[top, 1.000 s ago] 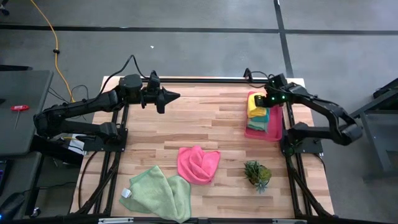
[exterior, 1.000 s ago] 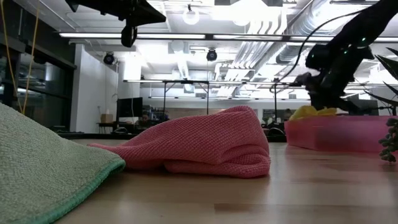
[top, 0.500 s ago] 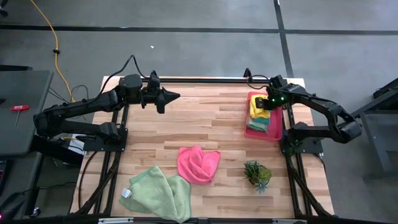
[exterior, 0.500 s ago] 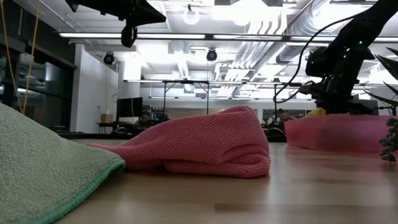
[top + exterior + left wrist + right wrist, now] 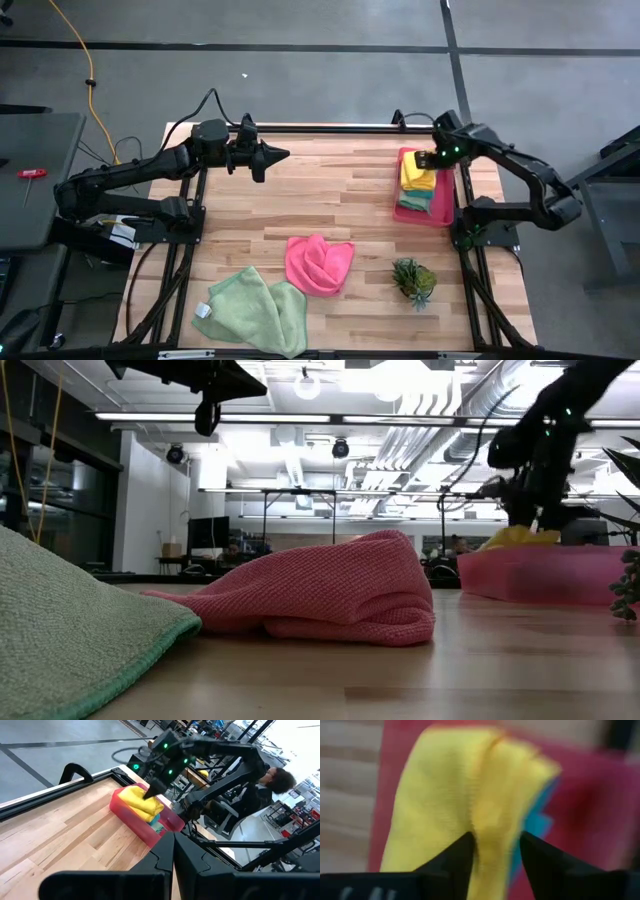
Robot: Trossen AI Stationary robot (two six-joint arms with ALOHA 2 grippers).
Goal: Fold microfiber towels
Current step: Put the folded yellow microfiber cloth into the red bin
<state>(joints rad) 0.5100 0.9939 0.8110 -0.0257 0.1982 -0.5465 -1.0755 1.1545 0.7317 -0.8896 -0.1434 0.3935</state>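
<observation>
A folded yellow towel (image 5: 416, 172) lies on a teal towel (image 5: 412, 200) inside the pink tray (image 5: 440, 208) at the table's far right. My right gripper (image 5: 496, 847) hangs just above it, pointing steeply down, its fingers apart with a raised yellow fold (image 5: 487, 827) between them. A crumpled hot pink towel (image 5: 318, 264) lies mid-table. Pale green towels (image 5: 250, 310) lie spread near the front edge. My left gripper (image 5: 283, 154) waits shut, raised over the far left of the table. My right gripper's fingertips (image 5: 462, 851) stand on either side of a raised fold on top of the yellow towel (image 5: 137, 802). Whether they touch it, I cannot tell. The fingers come from above, pointing steeply down. The towel rests on the teal towel in the tray.
A small spiky green plant (image 5: 414, 279) stands near the right front, between the tray and the table's near edge. Bare wood lies between the hot pink towel and the tray. A person (image 5: 275, 780) sits beyond the table's right side.
My right gripper has dipped toward the yellow towel in the tray. It has then come up a little and tipped more steeply downward. The yellow towel stays in the tray, its top now standing in a small peak.
</observation>
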